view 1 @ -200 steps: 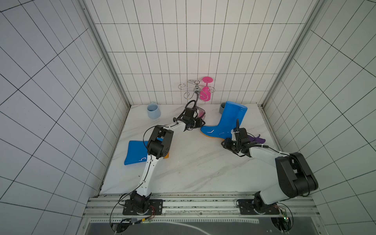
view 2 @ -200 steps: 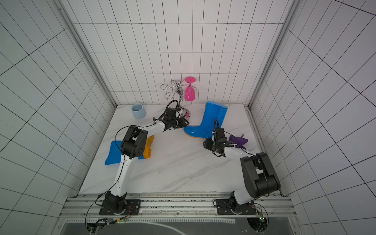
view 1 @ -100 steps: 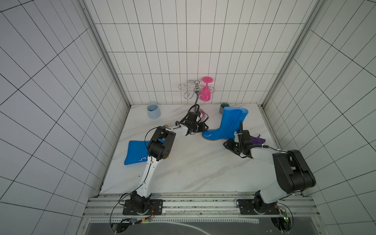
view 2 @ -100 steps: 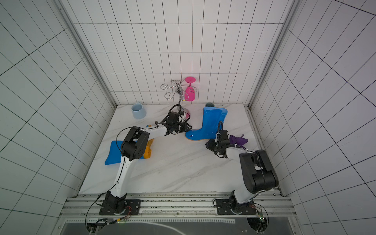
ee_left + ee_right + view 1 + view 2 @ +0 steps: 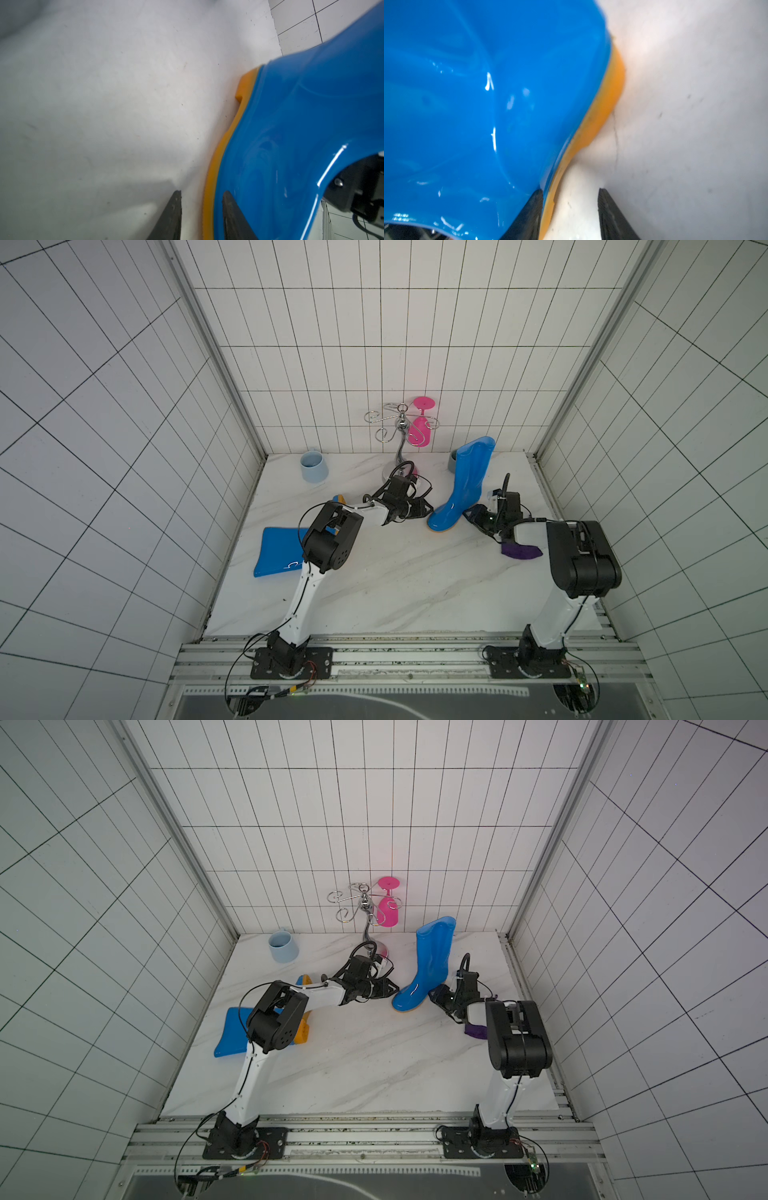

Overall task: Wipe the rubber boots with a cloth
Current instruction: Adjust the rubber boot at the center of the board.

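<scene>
On the tabletop (image 5: 395, 585), you steady the tall glossy-blue rubber boot (image 5: 467, 489) upright between left end effector (image 5: 427, 510) and right end effector (image 5: 471, 515), both narrowly parted, seemingly empty; wiping next needs the dark-purple fabric cloth (image 5: 521, 551), lying nearby.

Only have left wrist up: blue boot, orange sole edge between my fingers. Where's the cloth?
Observer: The dark-purple cloth lies loose on the tabletop near its right edge; neither gripper holds it.
Operator: Right gripper doing what?
Observer: The right gripper sits low at the heel side of the upright boot, jaws apart, empty.
Operator: Other boot?
Observer: The second boot lies on its side at the tabletop's left edge, partly under the left arm.
</scene>
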